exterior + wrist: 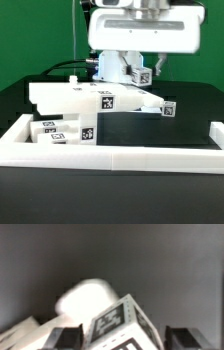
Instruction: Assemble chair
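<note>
In the exterior view my gripper (138, 68) hangs above the back of the table, shut on a white chair part (143, 76) with a black-and-white tag. In the wrist view that tagged part (120, 321) sits between the two dark fingers (66, 337), and the rounded white end (88, 297) beyond it belongs to another piece below. Below and towards the exterior view's left, a large white chair piece (70, 95) lies on the dark table, with tags on its near side. Smaller tagged chair parts (60, 131) lie in front of it.
A long low white border wall (115, 157) runs along the near side and turns up both sides of the work area. A small tagged white piece (168, 108) sits at the large piece's end, towards the exterior view's right. The robot's white arm (140, 35) fills the top.
</note>
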Robot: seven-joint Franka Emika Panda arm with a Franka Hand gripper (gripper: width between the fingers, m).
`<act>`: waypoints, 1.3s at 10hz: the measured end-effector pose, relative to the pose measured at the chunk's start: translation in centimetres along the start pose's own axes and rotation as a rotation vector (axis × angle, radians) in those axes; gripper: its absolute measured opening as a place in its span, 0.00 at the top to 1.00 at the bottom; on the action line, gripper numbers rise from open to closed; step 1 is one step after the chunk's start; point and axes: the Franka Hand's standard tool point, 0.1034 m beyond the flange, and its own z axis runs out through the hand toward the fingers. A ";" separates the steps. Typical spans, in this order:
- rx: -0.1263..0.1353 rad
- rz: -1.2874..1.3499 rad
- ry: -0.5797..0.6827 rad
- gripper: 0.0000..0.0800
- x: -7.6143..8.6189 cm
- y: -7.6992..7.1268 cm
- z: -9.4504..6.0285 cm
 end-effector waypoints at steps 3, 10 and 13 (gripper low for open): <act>-0.006 -0.020 0.001 0.51 1.7 1.1 -0.7; -0.046 -0.230 0.043 0.51 6.5 4.3 -2.5; -0.048 -0.227 0.041 0.51 6.4 4.3 -2.2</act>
